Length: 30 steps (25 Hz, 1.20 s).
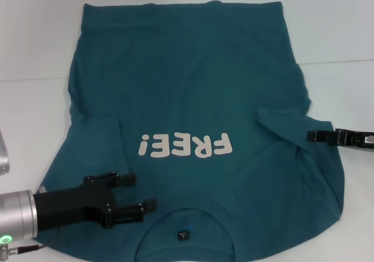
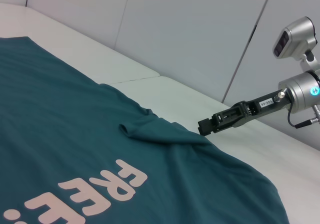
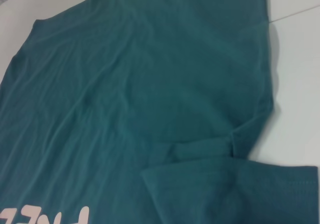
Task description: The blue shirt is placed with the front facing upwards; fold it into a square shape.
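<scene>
- Nearest you, the left gripper [image 1: 142,192] hovers with jaws spread wide, holding nothing, over the blue shirt [image 1: 193,86] beside its collar.
- Your right gripper [image 1: 311,135] sits at the folded-in sleeve; you cannot tell its opening.
- Beyond, the shirt lies face-up on the white table [image 1: 35,34].

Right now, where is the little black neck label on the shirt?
In the head view, the neck label sits inside the blue shirt's collar, nearest the robot, just right of the left gripper.
</scene>
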{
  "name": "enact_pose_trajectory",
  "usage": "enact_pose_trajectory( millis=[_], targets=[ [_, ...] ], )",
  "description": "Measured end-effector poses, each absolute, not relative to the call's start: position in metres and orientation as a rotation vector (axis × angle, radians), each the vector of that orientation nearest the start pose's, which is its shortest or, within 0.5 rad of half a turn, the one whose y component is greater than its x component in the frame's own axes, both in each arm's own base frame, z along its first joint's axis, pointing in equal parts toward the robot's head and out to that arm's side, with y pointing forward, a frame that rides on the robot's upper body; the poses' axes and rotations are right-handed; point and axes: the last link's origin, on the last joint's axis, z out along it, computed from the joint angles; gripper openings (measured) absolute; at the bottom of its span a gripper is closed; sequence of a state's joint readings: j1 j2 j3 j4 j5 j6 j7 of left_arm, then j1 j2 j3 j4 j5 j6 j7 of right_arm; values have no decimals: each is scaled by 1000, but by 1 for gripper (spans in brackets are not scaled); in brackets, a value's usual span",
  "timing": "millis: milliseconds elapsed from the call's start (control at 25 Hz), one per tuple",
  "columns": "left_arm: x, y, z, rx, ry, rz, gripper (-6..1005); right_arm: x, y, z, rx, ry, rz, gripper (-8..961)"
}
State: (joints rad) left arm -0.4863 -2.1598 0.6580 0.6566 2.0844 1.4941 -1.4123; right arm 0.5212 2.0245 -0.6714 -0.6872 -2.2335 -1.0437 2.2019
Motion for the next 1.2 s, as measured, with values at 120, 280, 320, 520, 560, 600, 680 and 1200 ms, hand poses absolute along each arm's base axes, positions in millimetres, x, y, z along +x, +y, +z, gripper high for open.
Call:
enact_pose_trajectory(
  millis=[120,280,320,520,560,600,680,1200],
  targets=[
    [-273,311,-35,-2700,-796,-662,878,343,374,40,-1948,1539,397,711],
    [-273,311,-35,-2700,-796,-661,878,342,375,39,-1943,1536,398,710],
    [-273,311,-35,-2700,-796,-661,878,342,375,38,-1940,1536,398,710],
    [-273,311,-34,-2699,-797,-660,877,342,376,33,-1944,1545,395,677],
    [-274,311,-34,-2699,-797,-660,877,342,376,32,-1943,1546,394,666],
    [-274,311,-34,-2699,-797,-660,877,342,377,32,-1942,1545,393,655],
    [-274,311,-34,-2699,-797,-660,877,342,377,33,-1940,1543,393,633],
    [-275,312,-33,-2692,-796,-651,877,333,391,50,-1939,1483,415,575]
  ],
)
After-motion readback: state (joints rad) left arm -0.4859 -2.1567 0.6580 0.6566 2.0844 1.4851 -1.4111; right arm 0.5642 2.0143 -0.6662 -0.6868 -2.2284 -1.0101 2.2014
